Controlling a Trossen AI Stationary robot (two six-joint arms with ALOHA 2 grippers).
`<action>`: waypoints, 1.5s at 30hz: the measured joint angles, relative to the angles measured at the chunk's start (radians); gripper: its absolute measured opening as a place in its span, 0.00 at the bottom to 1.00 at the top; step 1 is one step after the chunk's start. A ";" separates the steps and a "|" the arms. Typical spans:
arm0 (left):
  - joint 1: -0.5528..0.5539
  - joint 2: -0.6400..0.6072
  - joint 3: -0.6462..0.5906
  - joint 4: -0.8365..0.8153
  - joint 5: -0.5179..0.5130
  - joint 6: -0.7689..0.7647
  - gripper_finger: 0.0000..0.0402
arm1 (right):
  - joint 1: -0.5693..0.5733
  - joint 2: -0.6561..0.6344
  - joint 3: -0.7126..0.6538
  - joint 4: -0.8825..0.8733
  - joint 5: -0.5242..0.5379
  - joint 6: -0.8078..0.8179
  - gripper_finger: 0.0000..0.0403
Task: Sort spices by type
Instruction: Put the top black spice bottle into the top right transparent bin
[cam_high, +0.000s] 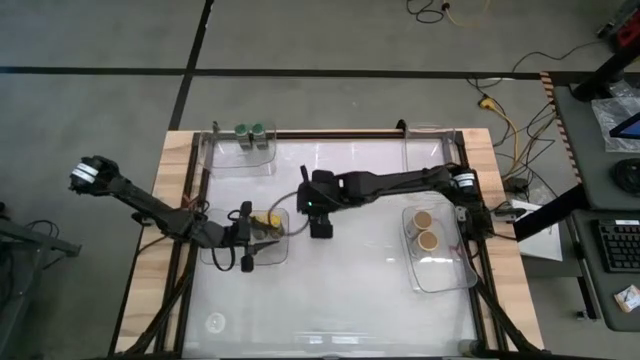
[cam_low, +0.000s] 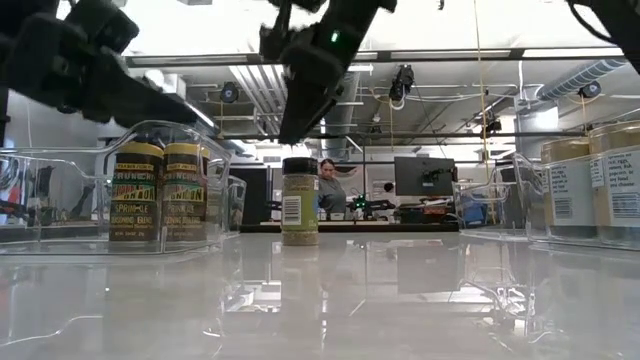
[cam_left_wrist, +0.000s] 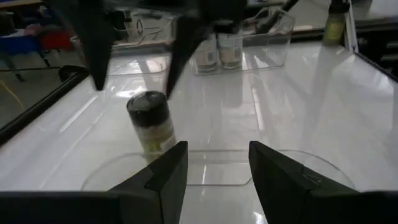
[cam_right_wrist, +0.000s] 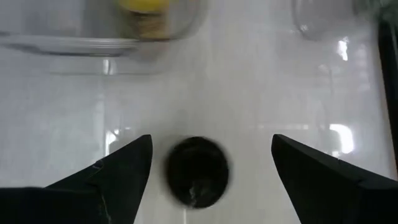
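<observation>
Black-lidded spice jar is seen upright on the white table, directly under the right gripper and between its two fingers. The jaws are spread wide on either side of the lid, and no contact with the jar is seen. In the low view the same jar stands free on the tabletop with the right gripper just above its lid.

Beyond the right jaws, a clear tray is seen holding yellow-lidded jars. The left gripper is placed at that tray, jaws partly apart, nothing clamped between them. From the left wrist, the black-lidded jar is seen ahead of the left fingers, just past the tray's curved rim.

Farther from both jaws, two green-lidded jars sit in a tray at the table's far edge, and two tan-lidded jars sit in a tray on the right side.

A person is seen seated in the room behind the table.
</observation>
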 joint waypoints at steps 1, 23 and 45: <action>0.000 0.010 -0.022 0.046 0.000 -0.006 0.39 | -0.004 0.012 0.009 -0.002 0.001 0.011 0.79; -0.002 0.107 -0.072 0.289 0.014 -0.013 0.39 | -0.026 0.114 0.173 -0.218 -0.156 -0.243 0.73; -0.002 0.227 -0.023 0.289 0.013 -0.028 0.39 | 0.018 0.113 0.204 -0.436 -0.233 0.045 0.64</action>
